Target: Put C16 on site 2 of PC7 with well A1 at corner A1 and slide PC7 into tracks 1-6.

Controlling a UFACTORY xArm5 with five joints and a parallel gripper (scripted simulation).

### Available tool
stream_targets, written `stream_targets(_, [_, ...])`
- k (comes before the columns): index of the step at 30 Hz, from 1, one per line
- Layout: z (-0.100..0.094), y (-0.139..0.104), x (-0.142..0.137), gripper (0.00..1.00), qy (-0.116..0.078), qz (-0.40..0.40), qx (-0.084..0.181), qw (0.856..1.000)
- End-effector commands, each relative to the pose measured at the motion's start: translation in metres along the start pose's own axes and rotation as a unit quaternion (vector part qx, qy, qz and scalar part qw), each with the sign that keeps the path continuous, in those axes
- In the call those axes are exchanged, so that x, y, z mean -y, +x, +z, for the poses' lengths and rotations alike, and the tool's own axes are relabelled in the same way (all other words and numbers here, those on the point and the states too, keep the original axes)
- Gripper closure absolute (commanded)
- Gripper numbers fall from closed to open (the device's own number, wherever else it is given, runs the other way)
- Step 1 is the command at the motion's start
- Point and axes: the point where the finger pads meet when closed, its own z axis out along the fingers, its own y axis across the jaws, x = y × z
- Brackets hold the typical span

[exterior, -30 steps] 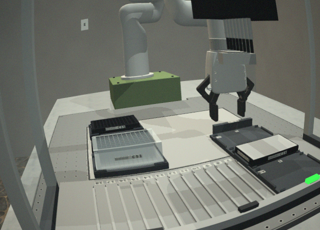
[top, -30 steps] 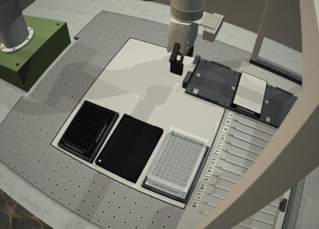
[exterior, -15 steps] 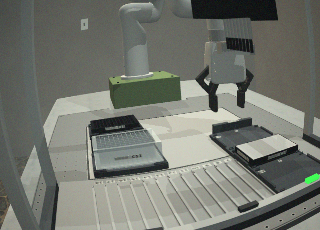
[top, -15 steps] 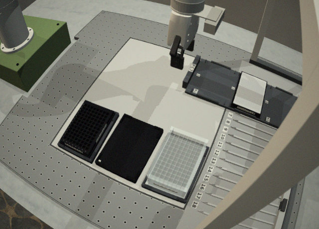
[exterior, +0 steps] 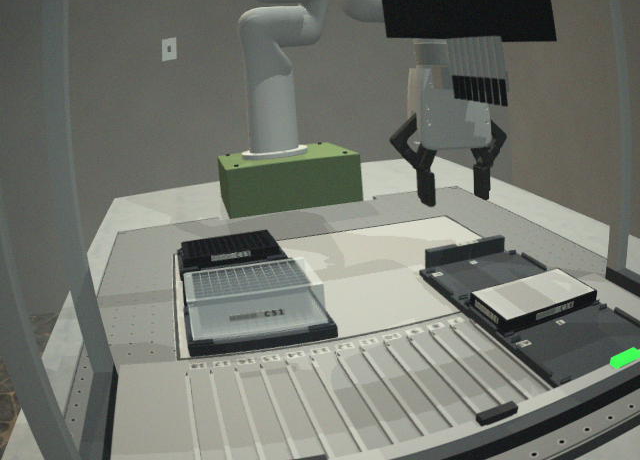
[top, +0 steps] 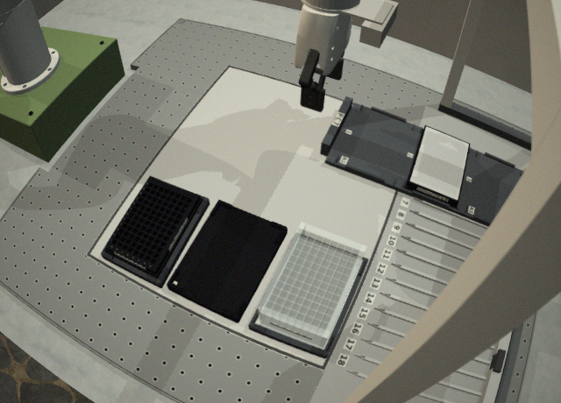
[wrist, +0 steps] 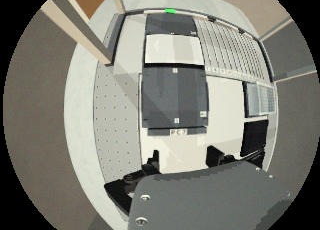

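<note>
PC7 (top: 376, 140) lay in the rails (exterior: 361, 393) with C16 (top: 440, 162) on its middle site and the lamp (exterior: 626, 357) green, while the gripper (exterior: 454, 186) hung above its handle (exterior: 465, 249), fingers apart, holding nothing.

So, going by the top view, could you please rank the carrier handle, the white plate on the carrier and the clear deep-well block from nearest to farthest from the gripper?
1. Carrier handle, just right of the open gripper.
2. White plate, mid-carrier.
3. Clear deep-well block, in its nest by the rails.
</note>
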Motion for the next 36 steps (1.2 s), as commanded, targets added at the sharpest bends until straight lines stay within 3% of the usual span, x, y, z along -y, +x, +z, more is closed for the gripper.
stream_targets(1, [-0.008,0.001,0.0,0.19,0.001,0.0,-0.002,1.0])
stream_targets(36, [-0.06,0.001,0.0,0.19,0.001,0.0,-0.002,1.0])
